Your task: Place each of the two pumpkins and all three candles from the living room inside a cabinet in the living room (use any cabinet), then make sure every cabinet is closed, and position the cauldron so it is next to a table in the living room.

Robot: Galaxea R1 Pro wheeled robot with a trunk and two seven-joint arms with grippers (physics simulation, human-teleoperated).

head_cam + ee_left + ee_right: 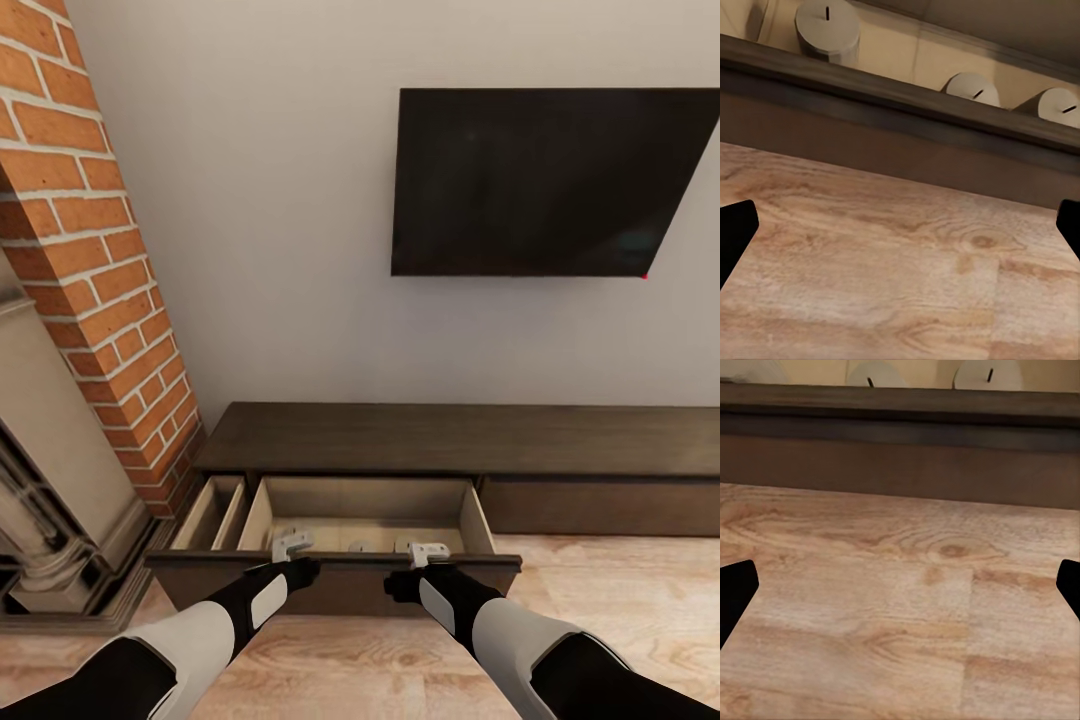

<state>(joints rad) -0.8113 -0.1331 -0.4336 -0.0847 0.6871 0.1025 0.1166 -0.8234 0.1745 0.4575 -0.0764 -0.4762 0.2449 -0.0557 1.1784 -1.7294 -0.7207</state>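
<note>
Whitish candles point(827, 28), three, in cabinet point(420, 440).

You get even, soft, shadowless light; the pale grey wall point(280, 200) is bright, the open dark brown wooden drawer point(370, 510) dimmer inside, wrist views slightly blurred, and straight lines lean toward the head view's edges

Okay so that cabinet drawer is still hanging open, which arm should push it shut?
Either: left gripper and right gripper, both open and empty, sit level at the drawer front, each side of centre. Pushing together looks best.
</note>
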